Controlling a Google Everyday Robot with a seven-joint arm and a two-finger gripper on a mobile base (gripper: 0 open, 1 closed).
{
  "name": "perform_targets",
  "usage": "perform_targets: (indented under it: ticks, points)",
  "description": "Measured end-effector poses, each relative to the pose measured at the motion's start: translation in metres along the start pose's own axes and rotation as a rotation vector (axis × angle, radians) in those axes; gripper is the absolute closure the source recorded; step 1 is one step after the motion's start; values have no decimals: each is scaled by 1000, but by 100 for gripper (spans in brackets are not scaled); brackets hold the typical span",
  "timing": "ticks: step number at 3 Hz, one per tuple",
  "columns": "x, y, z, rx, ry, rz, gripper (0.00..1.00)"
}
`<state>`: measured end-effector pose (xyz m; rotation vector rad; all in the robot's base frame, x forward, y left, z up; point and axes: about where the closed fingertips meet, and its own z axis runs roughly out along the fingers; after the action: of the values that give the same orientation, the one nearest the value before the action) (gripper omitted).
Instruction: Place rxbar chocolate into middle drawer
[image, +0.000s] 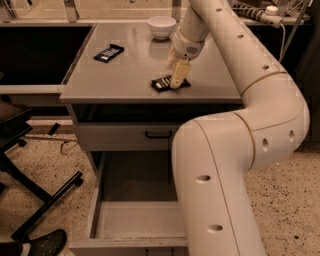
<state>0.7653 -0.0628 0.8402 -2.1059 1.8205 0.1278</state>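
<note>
The rxbar chocolate (164, 84), a small black wrapper with white lettering, lies flat on the grey cabinet top (125, 75) near its front edge. My gripper (176, 83) points down from the long white arm and rests right on the bar's right half, hiding part of it. The middle drawer (107, 180) is pulled out wide open below, a deep grey box with a pale floor and nothing in it. My arm's lower segments cover the drawer's right side.
A second dark bar with a pale label (109, 52) lies at the cabinet top's back left. A white bowl (162, 26) stands at the back. A shallow drawer front with a black handle (159, 134) is closed. A black chair base (35, 200) stands on the floor at left.
</note>
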Motion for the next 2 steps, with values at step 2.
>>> perform_targets:
  ticks: [2]
  points:
    - [-2,-6,2,16,-3,0,20]
